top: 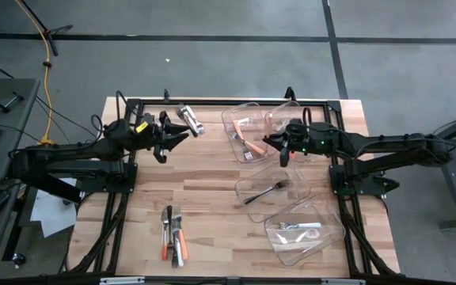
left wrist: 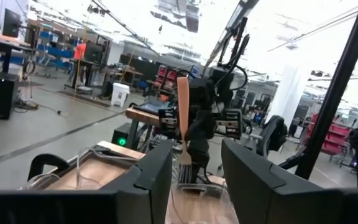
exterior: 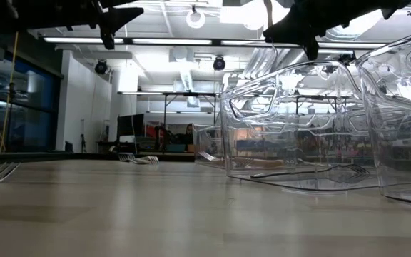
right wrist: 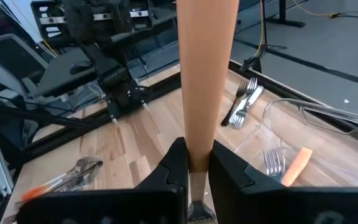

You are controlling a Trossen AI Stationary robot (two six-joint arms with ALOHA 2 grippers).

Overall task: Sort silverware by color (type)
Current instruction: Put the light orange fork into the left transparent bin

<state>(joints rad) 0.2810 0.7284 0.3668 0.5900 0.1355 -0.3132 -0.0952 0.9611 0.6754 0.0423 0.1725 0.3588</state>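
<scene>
the right gripper was shut tight on an orange-handled fork, pinched low on the handle near the metal neck, with the long orange handle standing out past the fingertips. in the high view it hung over the far bin, the one that already held an orange-handled fork. to finish well, the piece likely needed lowering inside the bin walls and tilting flat before release, so it would not catch the rim or bounce out.

the left gripper hung above the far left part of the table, its fingers parted with nothing between them; the held fork showed only far off through that gap. the unsorted pile lay near the front edge, well apart from both grippers. a dark fork sat in the middle bin and a white-handled piece in the near one.
</scene>
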